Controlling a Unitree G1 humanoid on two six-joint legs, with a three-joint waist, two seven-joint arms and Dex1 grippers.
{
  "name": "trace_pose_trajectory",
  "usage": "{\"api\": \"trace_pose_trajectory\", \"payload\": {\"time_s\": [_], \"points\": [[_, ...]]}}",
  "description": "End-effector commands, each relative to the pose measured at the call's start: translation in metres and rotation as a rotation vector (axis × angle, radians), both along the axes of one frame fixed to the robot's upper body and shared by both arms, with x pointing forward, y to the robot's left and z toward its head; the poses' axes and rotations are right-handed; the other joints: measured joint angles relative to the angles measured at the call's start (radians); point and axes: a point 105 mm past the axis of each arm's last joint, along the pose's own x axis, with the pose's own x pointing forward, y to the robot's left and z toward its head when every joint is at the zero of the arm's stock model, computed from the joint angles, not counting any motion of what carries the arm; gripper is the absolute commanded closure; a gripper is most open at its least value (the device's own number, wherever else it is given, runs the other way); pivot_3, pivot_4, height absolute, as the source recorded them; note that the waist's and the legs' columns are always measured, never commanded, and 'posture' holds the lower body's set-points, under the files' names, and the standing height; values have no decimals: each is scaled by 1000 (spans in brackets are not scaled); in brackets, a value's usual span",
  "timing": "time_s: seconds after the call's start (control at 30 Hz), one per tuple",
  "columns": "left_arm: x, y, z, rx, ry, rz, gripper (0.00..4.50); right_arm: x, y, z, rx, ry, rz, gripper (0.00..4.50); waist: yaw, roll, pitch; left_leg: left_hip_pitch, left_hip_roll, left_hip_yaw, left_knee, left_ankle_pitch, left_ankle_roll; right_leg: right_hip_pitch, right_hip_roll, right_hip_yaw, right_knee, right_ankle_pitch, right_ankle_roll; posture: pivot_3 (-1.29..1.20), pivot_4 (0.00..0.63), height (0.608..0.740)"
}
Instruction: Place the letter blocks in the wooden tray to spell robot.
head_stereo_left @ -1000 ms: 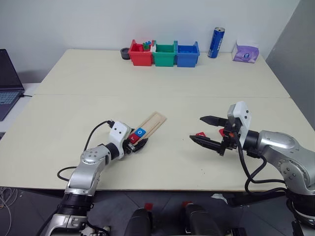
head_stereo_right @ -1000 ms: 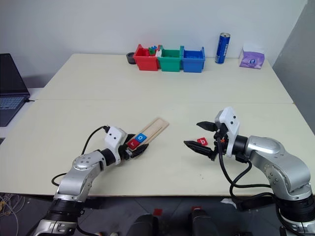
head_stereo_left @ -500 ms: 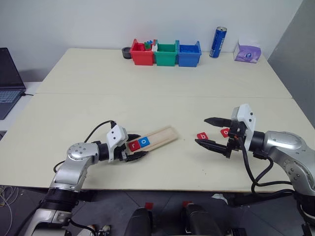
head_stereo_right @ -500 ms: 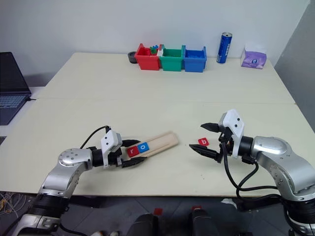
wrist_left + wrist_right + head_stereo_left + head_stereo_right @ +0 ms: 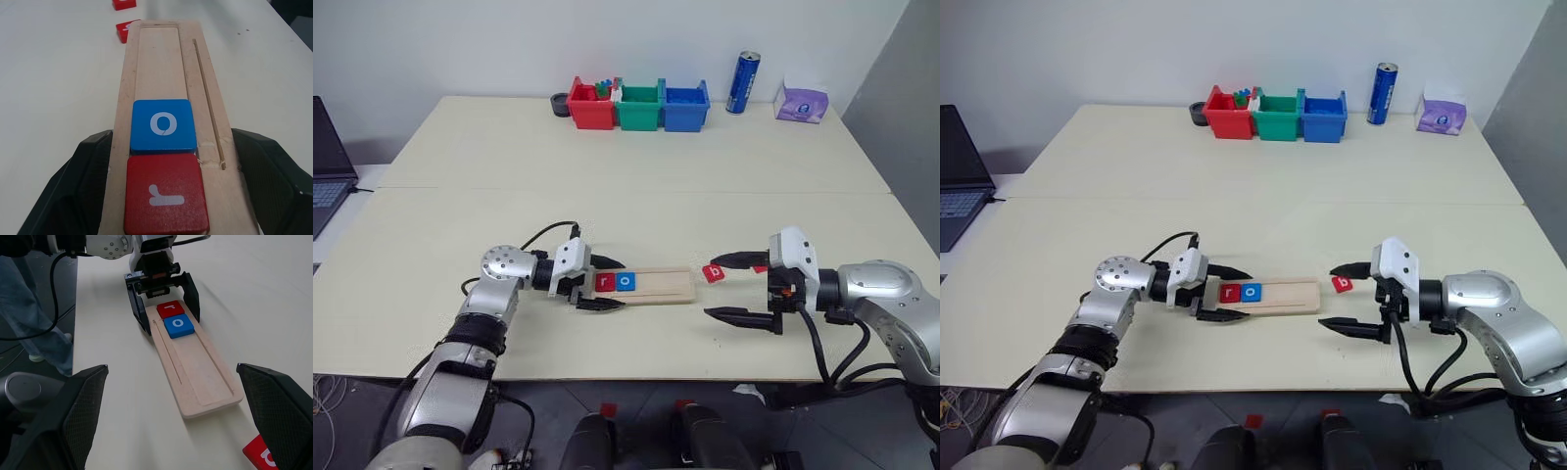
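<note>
At lower centre of the head view, the wooden tray (image 5: 646, 284) lay level on the pale surface (image 5: 636, 166), its near end clamped in the left pincer (image 5: 595, 282); a red "r" block (image 5: 604, 282) and a blue "o" block (image 5: 625, 282) sat touching in its groove; the right pincer (image 5: 736, 287), fingers wide apart, hovered just right of the tray, beside a red "b" block (image 5: 712, 273).
</note>
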Motion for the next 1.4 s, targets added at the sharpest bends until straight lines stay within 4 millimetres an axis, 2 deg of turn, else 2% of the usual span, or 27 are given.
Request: {"api": "trace_pose_trajectory", "payload": {"time_s": [0.03,0.73,0.8,0.83,1.07,1.17,1.3,1.4], "points": [[1,-3,5,6,-43,-49,1097,-5,4,6,-6,-41,36,0,1,0,0,0,0,0,0,0,0,0,0,0,0,0,0,0,150,740],[2,-5,-12,26,-9,-24,1097,10,10,12,20,-55,18,0,3,0,0,0,0,0,1,0,0,0,0,0,1,1,-1,0,150,740],[2,-4,-12,34,-6,-25,346,11,11,12,25,-53,19,0,3,0,0,0,0,-1,1,0,0,0,0,0,1,1,-1,0,150,740],[2,-3,-12,38,-3,-26,130,11,11,12,26,-53,19,0,3,0,0,0,0,-1,1,0,0,0,0,0,1,1,-1,0,150,740],[0,-1,0,29,-14,-50,59,13,11,12,42,-37,-13,0,2,0,0,0,0,-1,1,0,0,0,0,0,1,1,-2,0,150,740],[-1,3,11,20,-28,-54,59,20,6,9,27,-31,-87,0,2,0,0,0,0,-1,1,0,0,0,0,0,1,1,-2,0,150,740],[-10,18,33,31,-31,-32,59,35,-12,-5,-4,6,-377,0,1,0,0,0,1,-1,1,0,0,0,0,0,2,1,-2,0,150,740],[-16,16,45,-7,-50,-2,59,34,-18,-23,24,92,-553,0,2,0,0,-1,1,-2,0,0,0,-1,-1,0,2,2,-4,0,150,740]]}}
